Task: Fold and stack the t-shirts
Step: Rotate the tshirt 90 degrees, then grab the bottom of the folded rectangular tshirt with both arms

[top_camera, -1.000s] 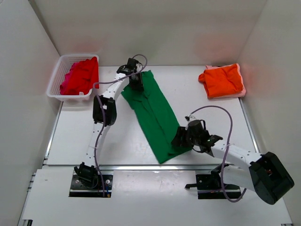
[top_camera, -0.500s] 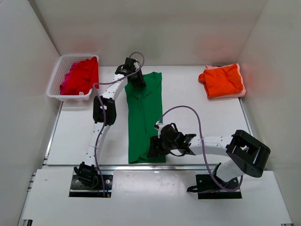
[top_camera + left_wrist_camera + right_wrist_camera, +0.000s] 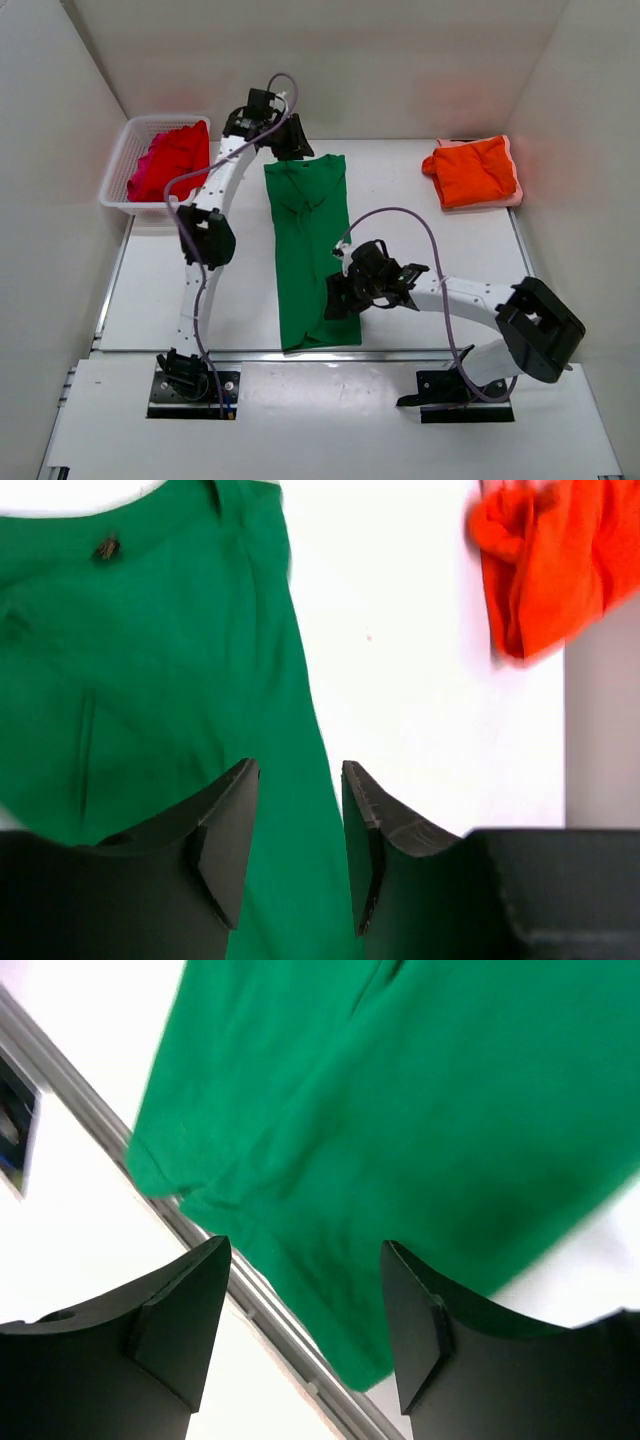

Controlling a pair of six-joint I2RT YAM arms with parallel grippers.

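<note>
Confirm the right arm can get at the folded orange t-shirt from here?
Probably yes. The right claw hangs open over the green t-shirt's near edge, and only bare table lies between it and the orange t-shirt. The left claw is at the green t-shirt's far end, out of the way.

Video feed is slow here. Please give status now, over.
Left pincer open, right pincer open, both over green shirt. Shirt lies long and flat, not held. Nothing in the way.

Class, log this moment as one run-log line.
left tool open | right tool open | green t-shirt laid out long | orange t-shirt folded, far right
</note>
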